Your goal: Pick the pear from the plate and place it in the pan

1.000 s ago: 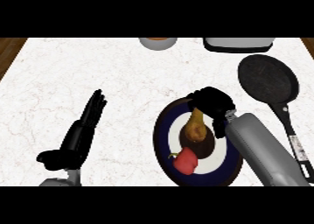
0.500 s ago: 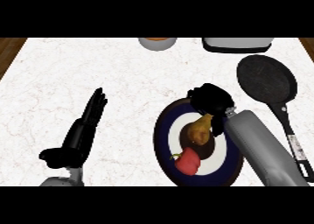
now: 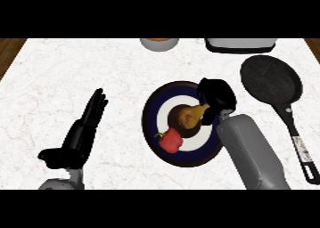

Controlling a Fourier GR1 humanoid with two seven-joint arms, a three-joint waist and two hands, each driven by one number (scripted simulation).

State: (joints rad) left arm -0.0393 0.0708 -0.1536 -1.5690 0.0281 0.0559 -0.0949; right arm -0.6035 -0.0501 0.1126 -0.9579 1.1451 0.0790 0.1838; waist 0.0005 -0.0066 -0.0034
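A brown pear [image 3: 188,116] is tilted over the middle of the dark-rimmed plate [image 3: 152,111]. My right hand [image 3: 217,95] is curled round the pear's narrow top at the plate's far right side. A red pepper-like fruit [image 3: 170,140] lies on the plate's near part. To the right lies the black pan [image 3: 271,82], handle pointing toward me. My left hand [image 3: 83,127] rests open on the counter at the left, fingers straight and pointing away.
A small bowl [image 3: 159,43] stands at the counter's far edge, centre. A grey and black appliance [image 3: 241,44] stands at the far right. The pan's handle [image 3: 300,144] runs down beside my right forearm [image 3: 251,153].
My right hand has moved away from me with the pear, and the pear has tipped and the plate has slid away and to the left. The left hand stays as it was.
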